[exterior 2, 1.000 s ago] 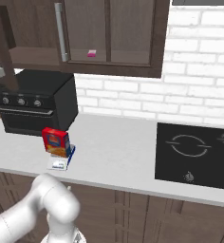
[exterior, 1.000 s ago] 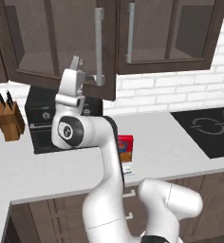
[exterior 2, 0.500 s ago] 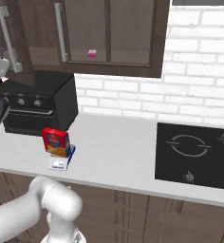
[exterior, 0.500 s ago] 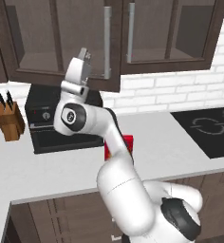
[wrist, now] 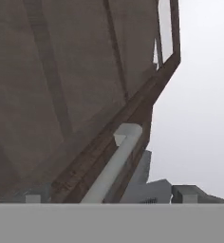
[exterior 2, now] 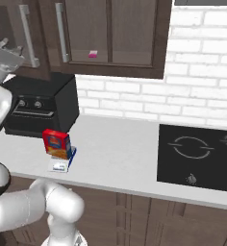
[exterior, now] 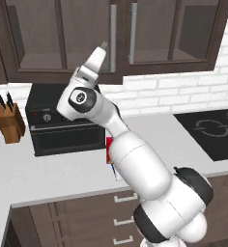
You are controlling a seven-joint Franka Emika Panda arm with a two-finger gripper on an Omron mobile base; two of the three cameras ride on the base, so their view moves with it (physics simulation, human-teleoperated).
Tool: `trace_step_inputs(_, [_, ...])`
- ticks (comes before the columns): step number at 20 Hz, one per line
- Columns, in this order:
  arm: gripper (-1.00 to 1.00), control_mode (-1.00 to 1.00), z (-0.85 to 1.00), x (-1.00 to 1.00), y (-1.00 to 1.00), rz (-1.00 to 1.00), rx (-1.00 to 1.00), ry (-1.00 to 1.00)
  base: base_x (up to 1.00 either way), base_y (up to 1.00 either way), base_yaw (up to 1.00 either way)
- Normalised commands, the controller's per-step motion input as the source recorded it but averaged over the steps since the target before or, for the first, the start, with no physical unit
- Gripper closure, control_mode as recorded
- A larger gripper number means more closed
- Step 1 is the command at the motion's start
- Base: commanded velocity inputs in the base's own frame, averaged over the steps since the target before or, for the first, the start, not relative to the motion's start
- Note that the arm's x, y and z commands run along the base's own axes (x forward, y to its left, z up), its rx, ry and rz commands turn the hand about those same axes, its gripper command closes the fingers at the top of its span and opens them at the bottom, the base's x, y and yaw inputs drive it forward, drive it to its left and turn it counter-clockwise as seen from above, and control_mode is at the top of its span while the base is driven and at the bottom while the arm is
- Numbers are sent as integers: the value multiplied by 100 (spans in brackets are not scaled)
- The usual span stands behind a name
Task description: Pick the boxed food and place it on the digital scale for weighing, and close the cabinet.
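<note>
The cabinet (exterior: pixel 121 38) spans the wall above the surface (exterior 2: pixel 120 153), dark brown with glass panes and silver bar handles. From the left base view both its doors look nearly flush; in the right base view the leftmost door (exterior 2: pixel 19 43) seems to stand slightly out from the frame, though I cannot be sure how far. The arm reaches up to it, and the pincer (exterior: pixel 100 50) sits just beside the left handle (exterior: pixel 113 31), its jaws spread wide and holding nothing. In the hand view that handle (wrist: pixel 115 163) runs diagonally close in front of the camera.

Closing the cabinet appears to be the step in hand. To do it well, the push should land flat on the door's face near the handle side, driven straight toward the wall without snagging the bar.

The boxed food (exterior 2: pixel 56 144) already stands on the digital scale (exterior 2: pixel 62 163), near the front edge of the surface, so that part looks done.
</note>
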Motion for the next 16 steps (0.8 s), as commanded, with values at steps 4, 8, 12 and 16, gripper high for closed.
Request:
trace_step_inputs(4, [-100,-100,0,99,-89,17,21,0,0,0,0])
trace_step_inputs(8, [-100,-100,0,98,-93,17,23,0,0,0,0])
trace_step_inputs(12, [-100,-100,0,93,-88,17,21,0,0,0,0])
trace_step_inputs(16, [-100,-100,0,97,-49,11,13,1,0,0,0])
